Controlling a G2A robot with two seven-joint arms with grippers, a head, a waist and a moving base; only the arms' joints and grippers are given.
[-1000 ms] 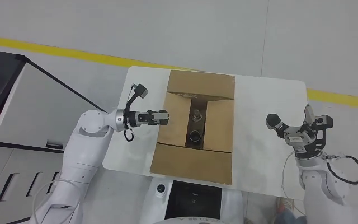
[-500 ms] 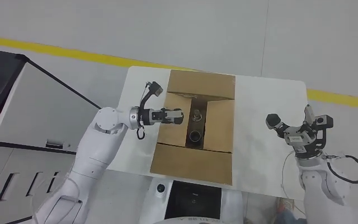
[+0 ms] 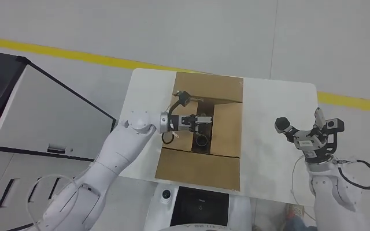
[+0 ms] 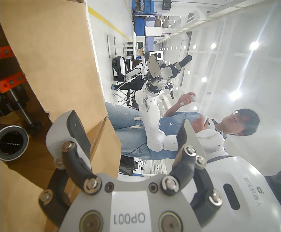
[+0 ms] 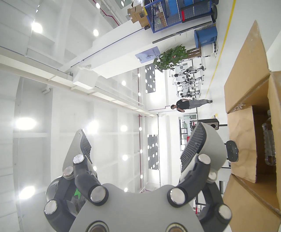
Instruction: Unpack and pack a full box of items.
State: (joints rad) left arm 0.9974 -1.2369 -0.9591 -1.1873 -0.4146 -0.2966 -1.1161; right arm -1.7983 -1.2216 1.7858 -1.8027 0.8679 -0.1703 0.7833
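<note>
Motion brings the left gripper, wide and empty, from beside the box to above its opening, likely starting unpacking.

**Robotics test hall, industrial type**

Smooth grey floor, marked by a yellow line across the upper left of the top view. A high white ceiling with rows of lamps, blue mesh cages and further robots at stands are recorded in the right wrist view.
</note>
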